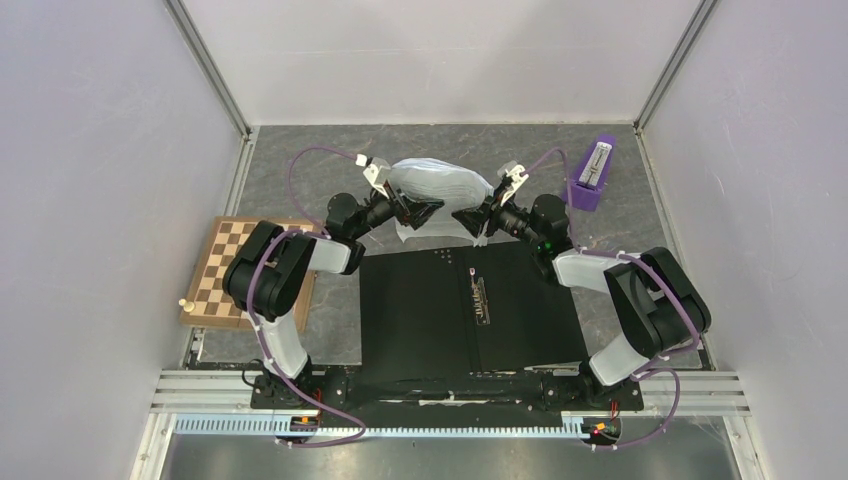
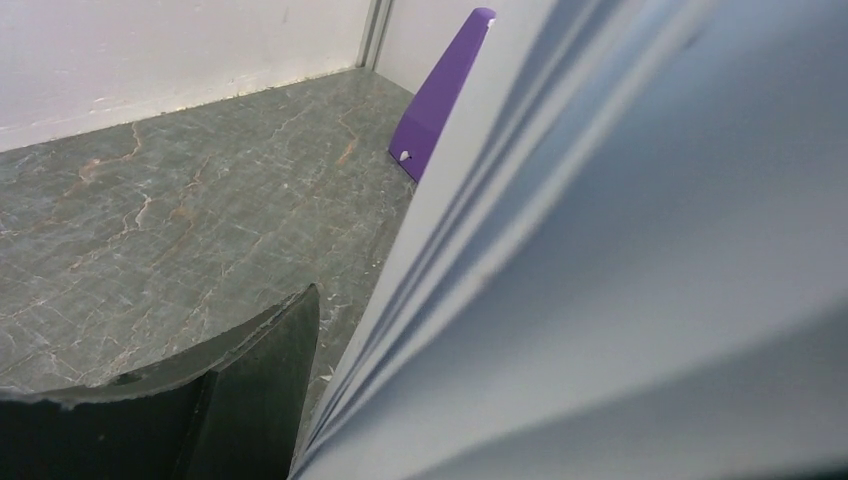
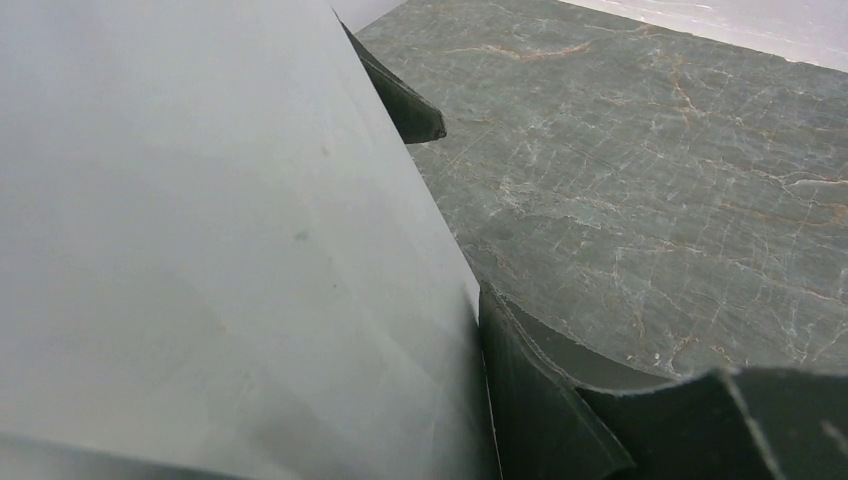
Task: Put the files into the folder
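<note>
Two grippers share the load: the left gripper (image 1: 415, 211) and right gripper (image 1: 470, 219) each pinch one side edge of the sheaf of thin white paper files (image 1: 440, 183). It bows up just beyond the open flat folder (image 1: 420, 320), black inside with a metal spine clip (image 1: 482, 298), likely ready to be carried over it. Around them are a grey veined stone-look table (image 1: 300, 170), a checkered wooden chessboard (image 1: 228, 268) on the left, a purple plastic stand (image 1: 592, 176) on the right, and white walls (image 1: 440, 50).

Soft, even light is thrown from above, and only faint shadows are seen on the table (image 1: 450, 140). The overhead view is rendered sharp. In both wrist views the sheets (image 2: 620, 300) are blurred by nearness, while the table behind is shown in focus.
</note>
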